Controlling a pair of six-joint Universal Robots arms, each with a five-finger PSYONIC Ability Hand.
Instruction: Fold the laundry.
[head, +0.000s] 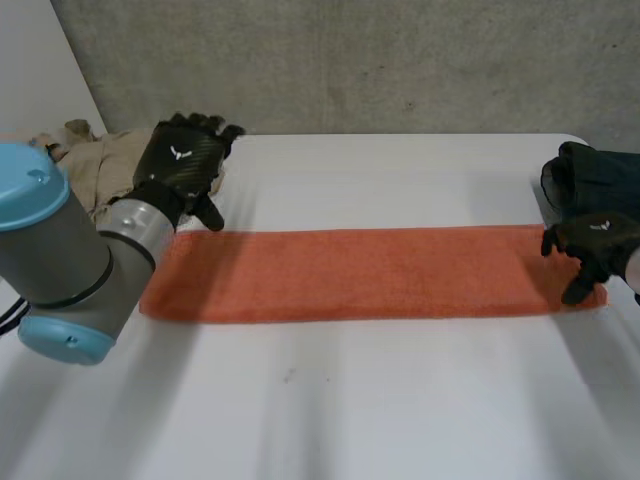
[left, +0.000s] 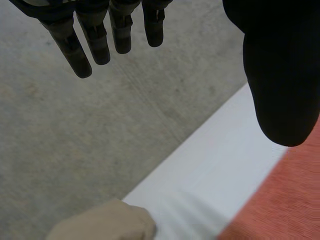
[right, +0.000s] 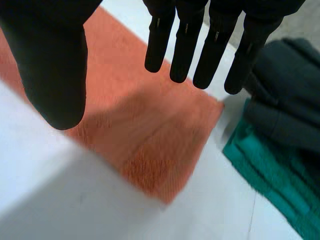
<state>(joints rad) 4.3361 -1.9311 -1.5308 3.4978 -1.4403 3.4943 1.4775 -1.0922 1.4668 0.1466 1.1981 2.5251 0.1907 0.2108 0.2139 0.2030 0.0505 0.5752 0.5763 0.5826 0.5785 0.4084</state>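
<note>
1. Where it lay flat across the middle of the white worktop (head: 350, 400), the orange towel (head: 360, 272) formed a long, narrow strip running from left to right, one end near each hand.
2. The left hand (head: 180, 160) hung over the strip's far left corner. Its fingers (left: 97, 40) were straight and released, grasping nothing, and pointed toward the grey concrete surface (head: 380, 60) beyond the worktop.
3. The right hand (head: 597, 245) hung over the strip's right end. Its fingers (right: 185, 45) were partly bent and released, with the thumb held apart. Whether the thumb touched the towel could not be told.
4. A crumpled beige cloth (head: 95, 165) lay at the worktop's far left, just beside the left hand.
5. A dark garment (head: 590, 180) lay at the far right, beyond the right hand, with a green cloth (right: 265, 170) against it, near the towel's end.
</note>
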